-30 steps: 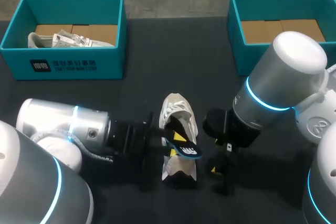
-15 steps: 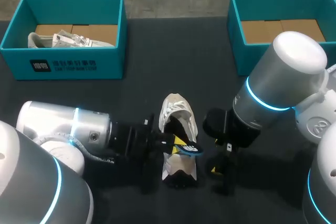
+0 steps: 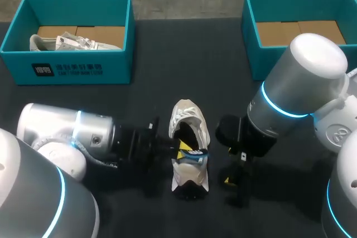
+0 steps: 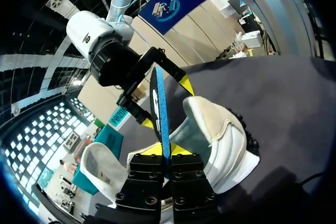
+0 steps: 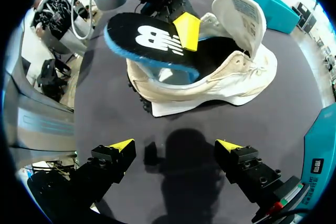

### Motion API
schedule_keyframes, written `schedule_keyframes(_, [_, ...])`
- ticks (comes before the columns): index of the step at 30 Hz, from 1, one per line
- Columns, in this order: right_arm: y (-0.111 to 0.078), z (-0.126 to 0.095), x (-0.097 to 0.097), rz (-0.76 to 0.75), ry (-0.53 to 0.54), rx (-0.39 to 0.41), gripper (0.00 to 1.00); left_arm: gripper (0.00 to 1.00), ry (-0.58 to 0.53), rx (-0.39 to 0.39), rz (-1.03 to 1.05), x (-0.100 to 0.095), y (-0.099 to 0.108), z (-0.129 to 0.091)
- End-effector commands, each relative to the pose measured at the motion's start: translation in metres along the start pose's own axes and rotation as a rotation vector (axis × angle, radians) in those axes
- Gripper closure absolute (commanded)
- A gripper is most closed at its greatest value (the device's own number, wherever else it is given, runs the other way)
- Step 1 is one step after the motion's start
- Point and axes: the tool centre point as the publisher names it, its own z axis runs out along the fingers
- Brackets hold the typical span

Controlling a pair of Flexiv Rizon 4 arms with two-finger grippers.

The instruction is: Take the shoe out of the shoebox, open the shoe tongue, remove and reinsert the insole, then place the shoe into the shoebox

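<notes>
Robotics lab bench: dark table [image 3: 167, 48], teal shoebox [image 3: 72, 69] upper left, second shoebox [image 3: 250, 54] upper right, left arm [image 3: 67, 135], right arm [image 3: 304, 87] at lower corners.

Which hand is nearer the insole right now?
Left. The left hand is shut on the insole, holding it over the shoe's opening. The right hand is open, low over the table beside the shoe, touching neither.
</notes>
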Motion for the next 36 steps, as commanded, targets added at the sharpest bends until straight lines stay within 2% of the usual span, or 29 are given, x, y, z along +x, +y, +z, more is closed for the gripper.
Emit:
schedule_keyframes(1, [0.001, 0.002, 0.001, 0.001, -0.003, 0.002, 0.00, 1.00, 0.004, 0.003, 0.011, -0.003, 0.009, 0.001])
schedule_keyframes(5, [0.001, 0.002, 0.001, 0.001, -0.003, 0.002, 0.00, 1.00, 0.017, 0.006, 0.051, -0.002, 0.007, 0.002])
schedule_keyframes(15, [0.001, 0.002, 0.001, 0.001, -0.003, 0.002, 0.00, 1.00, 0.065, 0.082, 0.078, 0.006, -0.002, 0.001])
schedule_keyframes(24, [0.001, 0.002, 0.001, 0.001, -0.003, 0.002, 0.00, 1.00, 0.104, 0.103, 0.112, 0.014, -0.011, -0.003])
schedule_keyframes(31, [0.001, 0.002, 0.001, 0.001, -0.003, 0.002, 0.00, 1.00, 0.110, 0.006, 0.194, 0.017, -0.004, 0.003])
schedule_keyframes(36, [0.001, 0.002, 0.001, 0.001, -0.003, 0.002, 0.00, 1.00, 0.099, -0.027, 0.210, 0.014, 0.001, 0.003])
